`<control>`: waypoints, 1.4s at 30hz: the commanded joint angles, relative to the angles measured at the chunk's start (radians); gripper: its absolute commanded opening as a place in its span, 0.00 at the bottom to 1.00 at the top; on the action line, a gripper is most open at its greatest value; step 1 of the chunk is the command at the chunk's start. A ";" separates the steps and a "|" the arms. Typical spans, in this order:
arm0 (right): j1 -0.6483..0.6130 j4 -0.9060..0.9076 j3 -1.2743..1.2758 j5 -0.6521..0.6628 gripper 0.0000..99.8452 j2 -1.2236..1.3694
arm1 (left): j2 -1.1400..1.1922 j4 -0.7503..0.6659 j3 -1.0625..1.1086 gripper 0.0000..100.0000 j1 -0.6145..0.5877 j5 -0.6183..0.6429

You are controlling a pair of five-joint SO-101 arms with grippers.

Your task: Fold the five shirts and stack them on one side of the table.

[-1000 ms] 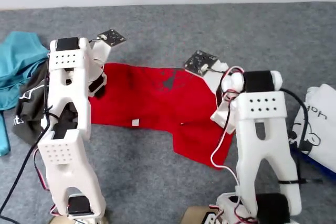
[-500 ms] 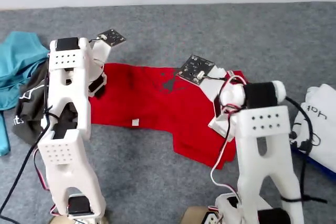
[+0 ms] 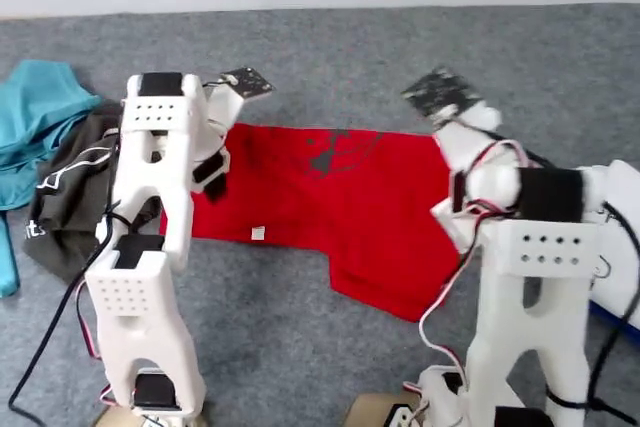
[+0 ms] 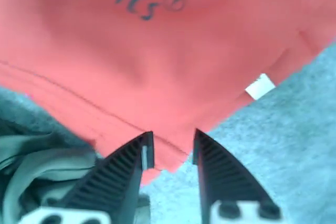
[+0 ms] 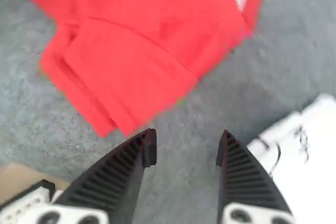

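Note:
A red shirt with a dark print lies folded in half lengthwise in the middle of the grey table. My left gripper is open at the shirt's left edge, low over the cloth, with the red hem between its fingers. In the high view this gripper sits at the shirt's left side. My right gripper is open and holds nothing, hanging over bare table beside the red shirt. It stands at the shirt's right end in the high view.
A teal shirt and a dark shirt lie crumpled at the far left, the dark shirt right beside my left gripper. A white shirt lies at the right edge. A brown cardboard piece sits at the front.
The right arm has swung rightward and lifted off the red shirt, whose right end now lies uncovered. The left arm has shifted a little to the right.

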 commanded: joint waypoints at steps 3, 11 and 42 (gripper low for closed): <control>0.209 0.042 -0.052 -0.041 0.20 -0.038 | -0.041 0.031 0.036 0.14 0.008 -0.044; 0.461 0.042 -0.052 -0.041 0.20 -0.038 | 0.040 0.017 0.051 0.14 -0.014 -0.083; 0.555 0.044 -0.052 -0.043 0.20 -0.038 | 0.138 0.029 -0.007 0.02 -0.057 -0.144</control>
